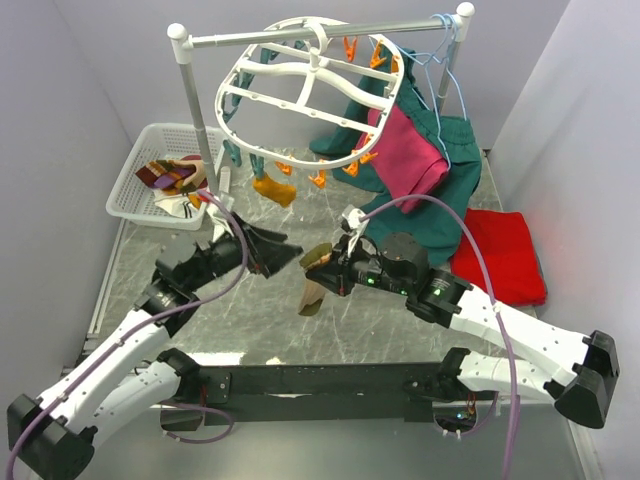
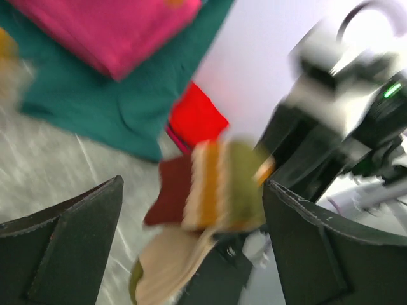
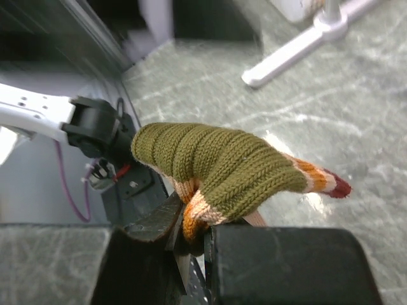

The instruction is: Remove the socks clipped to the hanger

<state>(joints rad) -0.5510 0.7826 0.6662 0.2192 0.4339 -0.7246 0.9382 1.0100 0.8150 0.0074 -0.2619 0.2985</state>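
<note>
Centrally, sock [image 1: 311, 294] in right hand [image 1: 320, 264], well inside table [image 1: 250, 315] edges.

Grey marbled surface [image 1: 260, 320], glossy, with pale glare patches. Silver pole rack [image 1: 192, 100] standing on its far part: two silver uprights, silver crossbar between them. Plain pale wall [image 1: 130, 25] behind rack. Second pale wall [image 1: 45, 150] left of rack, third [image 1: 585, 110] right of rack, closing surface in on three sides. White slatted basket [image 1: 128, 185] just left of rack's left upright, against left wall. Red folded cloth [image 1: 503, 255] right of rack, near right wall. Light even, diffuse; shadows soft.
</note>
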